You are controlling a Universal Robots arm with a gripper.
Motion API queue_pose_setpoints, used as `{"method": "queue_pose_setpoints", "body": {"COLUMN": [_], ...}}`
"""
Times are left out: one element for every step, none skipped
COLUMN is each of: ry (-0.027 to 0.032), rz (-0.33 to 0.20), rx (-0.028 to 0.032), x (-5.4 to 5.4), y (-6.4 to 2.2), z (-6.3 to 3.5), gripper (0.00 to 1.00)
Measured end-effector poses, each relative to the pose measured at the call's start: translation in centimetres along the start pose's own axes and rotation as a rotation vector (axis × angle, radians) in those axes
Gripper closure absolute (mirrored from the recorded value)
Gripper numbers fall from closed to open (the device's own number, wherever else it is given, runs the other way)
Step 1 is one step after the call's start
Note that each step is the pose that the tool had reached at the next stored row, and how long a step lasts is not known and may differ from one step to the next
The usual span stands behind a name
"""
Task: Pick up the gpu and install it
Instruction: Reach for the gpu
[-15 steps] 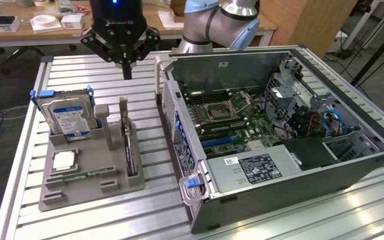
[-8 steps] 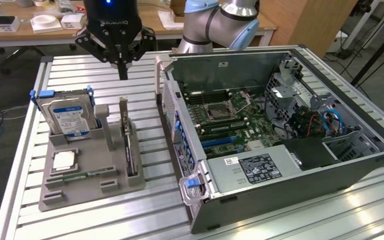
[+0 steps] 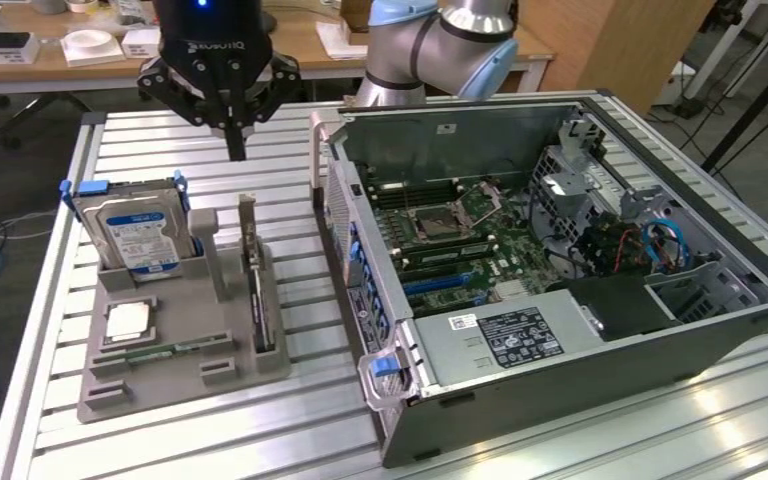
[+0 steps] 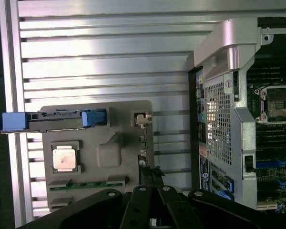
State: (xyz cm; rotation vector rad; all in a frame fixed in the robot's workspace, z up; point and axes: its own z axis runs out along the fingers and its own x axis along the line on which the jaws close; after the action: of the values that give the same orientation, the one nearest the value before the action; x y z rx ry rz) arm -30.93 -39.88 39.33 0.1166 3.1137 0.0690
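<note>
The gpu (image 3: 253, 272) is a thin dark card with a silver end bracket. It stands on edge in a slot of the grey holder (image 3: 157, 385), on the side nearest the computer. My gripper (image 3: 236, 150) hangs above the table behind the holder, beyond the card's far end. Its fingers are shut together and hold nothing. In the wrist view the gpu (image 4: 148, 174) appears edge-on in the holder (image 4: 109, 155), and the shut gripper (image 4: 152, 220) is right by the card's dark end.
An open computer case (image 3: 357, 260) lies at the exterior view's right with its motherboard (image 3: 444, 230) exposed. The holder also carries a hard drive (image 3: 137, 235) with blue clips, a square chip (image 3: 131, 320) and a memory stick (image 3: 171, 350). Slatted aluminium table (image 3: 598, 440) lies all around.
</note>
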Motion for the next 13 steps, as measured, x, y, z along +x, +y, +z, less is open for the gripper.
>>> {"method": "queue_pose_setpoints", "body": {"ry": [-0.0001,-0.0001,-0.0001,0.0000,0.0000,0.0000,-0.0001,-0.0001,0.0000,0.0000,-0.0001,-0.0001,-0.0001], "rz": [0.000,0.000,0.000,0.000,0.000,0.000,0.000,0.000,0.000,0.000,0.000,0.000,0.000], "rx": [0.0000,0.0000,0.0000,0.0000,0.0000,0.0000,0.0000,0.0000,0.0000,0.0000,0.0000,0.0000,0.0000], "x": [0.1,0.2,0.4,0.5,0.6,0.7,0.8,0.9,1.0,1.1,1.2,1.4,1.5], "y": [-0.01,-0.02,-0.03,-0.04,-0.04,-0.05,-0.06,-0.07,-0.08,-0.08,-0.09,-0.10,-0.11], "z": [0.00,0.00,-0.01,-0.01,-0.01,-0.02,-0.02,-0.02,-0.03,-0.03,-0.03,-0.03,-0.04], "gripper": [0.89,0.89,0.89,0.89,0.89,0.89,0.89,0.89,0.89,0.89,0.89,0.89,0.89]}}
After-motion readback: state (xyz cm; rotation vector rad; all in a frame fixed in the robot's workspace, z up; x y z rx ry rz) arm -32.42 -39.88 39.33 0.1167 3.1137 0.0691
